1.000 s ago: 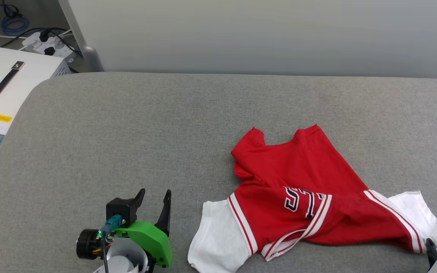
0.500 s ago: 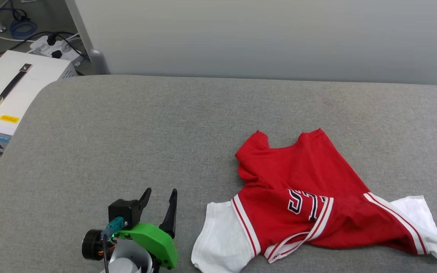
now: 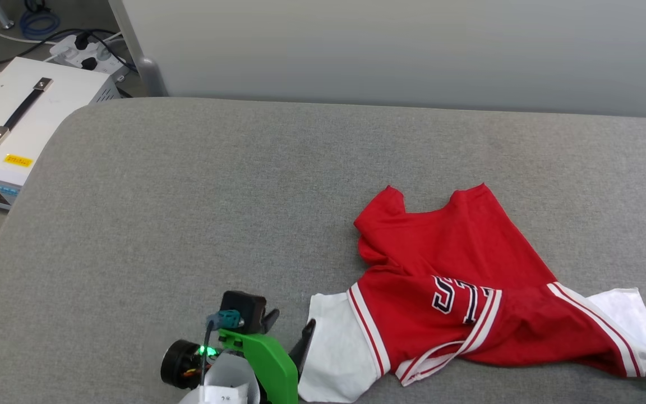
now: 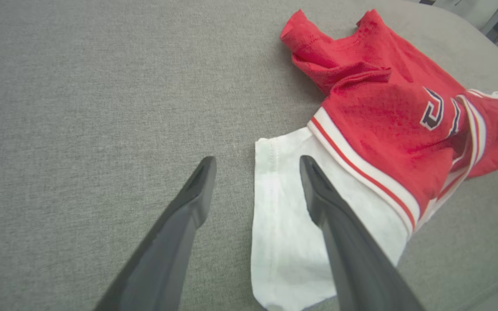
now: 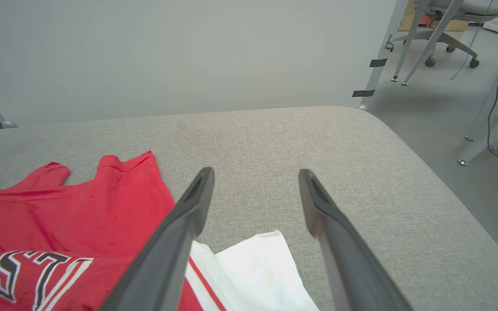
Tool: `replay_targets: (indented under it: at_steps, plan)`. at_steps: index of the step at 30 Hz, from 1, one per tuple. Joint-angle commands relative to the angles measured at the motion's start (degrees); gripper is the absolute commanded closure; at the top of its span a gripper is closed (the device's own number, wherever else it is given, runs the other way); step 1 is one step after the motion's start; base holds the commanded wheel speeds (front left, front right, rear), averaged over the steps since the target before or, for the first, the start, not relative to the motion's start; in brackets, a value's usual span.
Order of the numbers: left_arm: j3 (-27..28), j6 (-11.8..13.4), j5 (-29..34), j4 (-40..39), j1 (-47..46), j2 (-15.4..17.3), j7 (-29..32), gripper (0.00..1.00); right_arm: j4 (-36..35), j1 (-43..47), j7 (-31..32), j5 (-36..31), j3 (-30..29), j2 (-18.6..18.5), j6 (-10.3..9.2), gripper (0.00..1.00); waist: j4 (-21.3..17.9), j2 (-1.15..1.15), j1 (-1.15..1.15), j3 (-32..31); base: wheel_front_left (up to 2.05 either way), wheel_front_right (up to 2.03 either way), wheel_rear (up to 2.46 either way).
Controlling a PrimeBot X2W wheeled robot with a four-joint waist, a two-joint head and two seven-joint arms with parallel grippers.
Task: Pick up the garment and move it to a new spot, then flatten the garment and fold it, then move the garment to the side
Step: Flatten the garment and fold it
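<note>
The garment (image 3: 457, 269) lies crumpled on a grey padded surface (image 3: 188, 196). Its red body is bunched and twisted, so only part of the dark, white-outlined lettering (image 3: 463, 294) shows. One white sleeve (image 3: 334, 348) spreads flat from the garment's end on the robot's left. The other white sleeve (image 3: 620, 314) trails from its end on the robot's right. Each sleeve joins the red cloth at a band of white-and-red stripes. The garment's open red end points away from the robot.

The left gripper (image 4: 256, 160) stands at the garment's left sleeve with its two dark fingers spread apart and nothing between them. In its wrist view one finger is over the white sleeve and the other over bare grey cloth, so the sleeve's outer hem runs between them. Whether the tips touch the fabric cannot be told.

The right gripper (image 5: 255, 172) is at the garment's right sleeve, also spread wide and holding nothing. In its wrist view one finger crosses the striped seam. The other is over grey padding just beyond the sleeve's tip.

Beyond the garment's far side a pale wall panel (image 3: 384, 50) rises behind the padding. Far off to the garment's left, off the padding, a white box with a black handle (image 3: 31, 112) sits on the floor. Behind that box is a power strip (image 3: 84, 47). Well past the garment's right side stand table legs and an office chair (image 5: 448, 17).
</note>
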Motion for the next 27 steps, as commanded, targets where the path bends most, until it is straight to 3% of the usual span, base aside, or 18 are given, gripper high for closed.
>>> replay_targets:
  at_steps: [1, 6, 9, 15, 24, 25, 26, 27]
  plan:
    - [-0.8, 0.6, -0.6, -1.6, 1.3, 1.2, 4.5, 0.0, -0.6, 0.3, 0.1, -0.6, 0.1, 0.3, -0.04, 0.0, 0.1, 0.0, 0.0, 0.5, 0.0, 0.0, 0.0]
    - [-3.0, 3.4, -1.6, -8.3, 3.8, 3.0, 18.5, 0.0, -1.2, 0.1, 0.2, -0.9, 1.2, 1.0, -0.04, 0.0, -0.5, 0.0, 0.0, 1.5, 0.0, 0.0, 0.0]
    - [-4.1, 5.3, 0.0, -9.0, 4.7, 4.4, 22.6, 0.0, -1.2, -0.3, 0.2, -1.1, 2.0, 1.3, -0.04, 0.0, -1.3, 0.0, 0.0, 2.3, 0.0, 0.0, 0.0]
    - [-4.0, 8.3, 2.5, -6.9, 3.9, 4.1, 21.5, 0.0, -1.4, -0.9, 0.4, -1.2, 2.6, 1.5, -0.04, 0.0, -2.6, 0.0, 0.0, 3.9, 0.0, 0.0, 0.0]
    - [-5.6, 7.2, 2.0, 0.3, 2.5, 3.0, 22.2, 0.0, -1.5, -1.6, 0.6, -1.4, 2.8, 1.3, -0.04, 0.0, -3.7, 0.0, 0.0, 5.0, 0.0, 0.0, 0.0]
    - [-5.9, 6.8, 1.6, 1.2, 2.6, 2.8, 22.6, 0.87, -1.5, -1.7, 0.7, -1.4, 2.8, 1.3, -0.04, 0.0, -3.8, 0.0, 0.0, 5.0, 0.0, 0.0, 0.0]
    - [-6.1, 6.5, 1.4, 1.8, 2.6, 2.7, 22.8, 1.0, -1.5, -1.7, 0.7, -1.4, 2.8, 1.2, -0.04, 0.0, -3.9, 0.0, 0.0, 4.9, 0.0, 0.0, 0.0]
    - [-6.2, 6.2, 1.1, 2.4, 2.7, 2.6, 22.9, 1.0, -1.5, -1.8, 0.8, -1.5, 2.8, 1.2, -0.04, 0.0, -3.9, 0.0, 0.0, 4.8, 0.0, 0.0, 0.0]
